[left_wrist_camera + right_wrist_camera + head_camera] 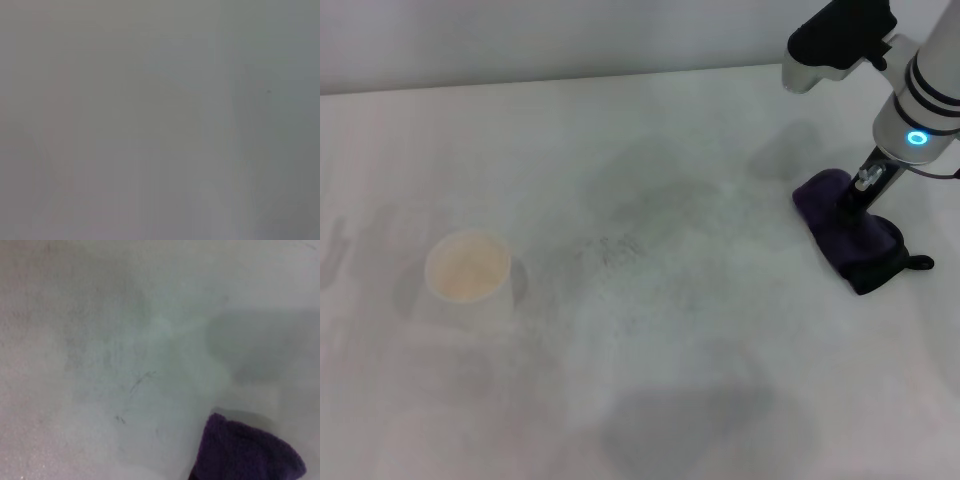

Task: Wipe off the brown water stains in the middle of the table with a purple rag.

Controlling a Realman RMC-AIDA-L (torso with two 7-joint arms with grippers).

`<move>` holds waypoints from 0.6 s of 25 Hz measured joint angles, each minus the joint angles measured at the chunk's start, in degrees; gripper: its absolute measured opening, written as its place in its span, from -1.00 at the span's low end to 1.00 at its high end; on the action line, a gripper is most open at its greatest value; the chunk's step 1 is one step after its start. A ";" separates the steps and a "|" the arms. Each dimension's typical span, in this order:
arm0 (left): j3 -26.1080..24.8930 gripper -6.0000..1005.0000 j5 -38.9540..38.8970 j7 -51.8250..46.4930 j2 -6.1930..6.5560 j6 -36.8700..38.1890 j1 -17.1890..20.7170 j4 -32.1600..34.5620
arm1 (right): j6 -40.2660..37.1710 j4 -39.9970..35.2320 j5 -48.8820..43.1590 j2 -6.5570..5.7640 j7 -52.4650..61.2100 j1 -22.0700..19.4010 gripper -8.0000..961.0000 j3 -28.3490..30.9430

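The purple rag (847, 232) lies on the white table (650, 380) at the right, with its black edging and loop toward the front. My right gripper (863, 190) stands straight down on the rag's far end, touching it. In the right wrist view one corner of the rag (245, 452) shows against the bare tabletop. No tan-brown blot shows in the middle of the table; only faint grey speckles (615, 250) are there. My left gripper is out of view, and the left wrist view shows only a plain grey surface.
A white paper cup (468, 270) with pale tan liquid inside stands at the left of the table. The table's far edge (570, 80) runs along the top of the head view. The right arm's shadow falls beside the rag.
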 joint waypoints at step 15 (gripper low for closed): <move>0.00 0.69 0.02 0.42 -0.05 0.02 -0.14 0.42 | 3.53 -11.78 5.19 -0.61 -13.21 -5.75 -0.12 20.63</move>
